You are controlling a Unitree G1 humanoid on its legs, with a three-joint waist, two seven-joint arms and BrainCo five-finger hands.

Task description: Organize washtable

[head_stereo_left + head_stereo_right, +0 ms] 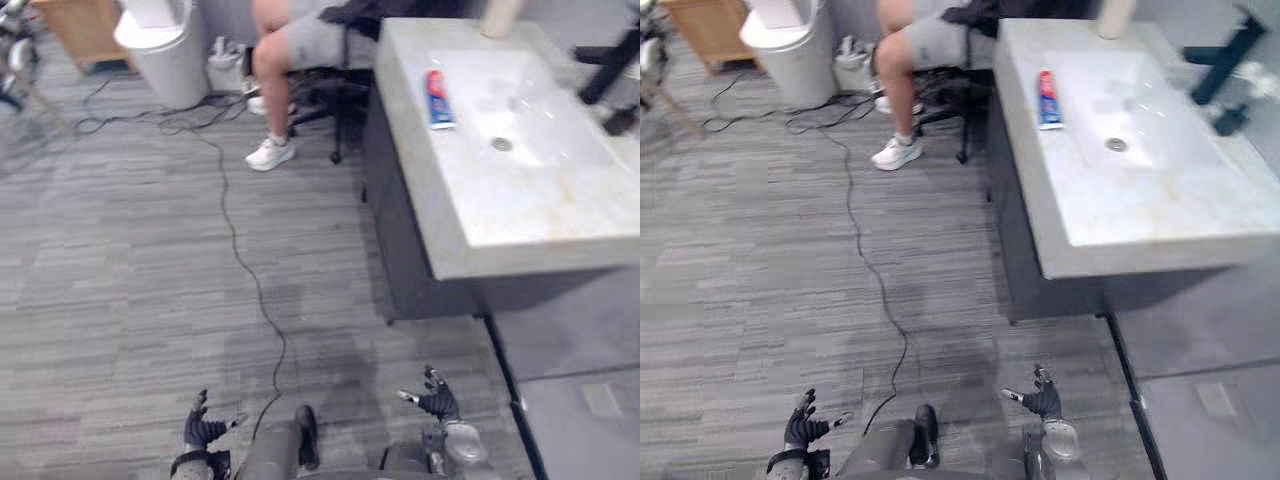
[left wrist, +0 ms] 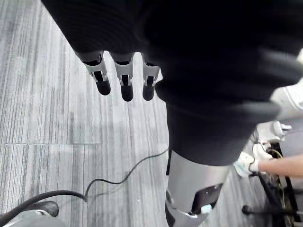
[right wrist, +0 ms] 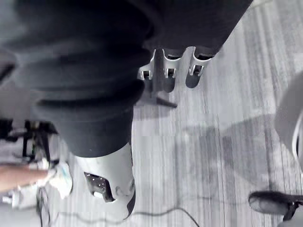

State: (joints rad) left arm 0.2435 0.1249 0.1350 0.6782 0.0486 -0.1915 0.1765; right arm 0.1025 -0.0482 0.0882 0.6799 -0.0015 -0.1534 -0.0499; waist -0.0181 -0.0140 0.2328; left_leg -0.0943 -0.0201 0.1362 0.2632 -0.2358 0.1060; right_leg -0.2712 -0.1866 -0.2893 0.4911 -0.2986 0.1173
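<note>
Nearest us, left hand (image 1: 205, 428) and right hand (image 1: 438, 400) hang low over the grey carpet floor (image 1: 120, 280), fingers straight and loose, holding nothing. Ahead to the right we see the pale stone washtable surface (image 1: 560, 215) on its dark cabinet (image 1: 400, 230). The red, white and blue toothpaste tube (image 1: 438, 98) lies flat on the surface at the left rim of the sunken basin (image 1: 520, 120), well apart from both hands. Risks, as we judge them: stepping in, we could clip the cabinet corner, and a sloppy reach could nudge the tube into the basin. Farther off, a seated person's leg (image 1: 270, 70) is near the surface's far corner, so an arm swing there could hit it.
</note>
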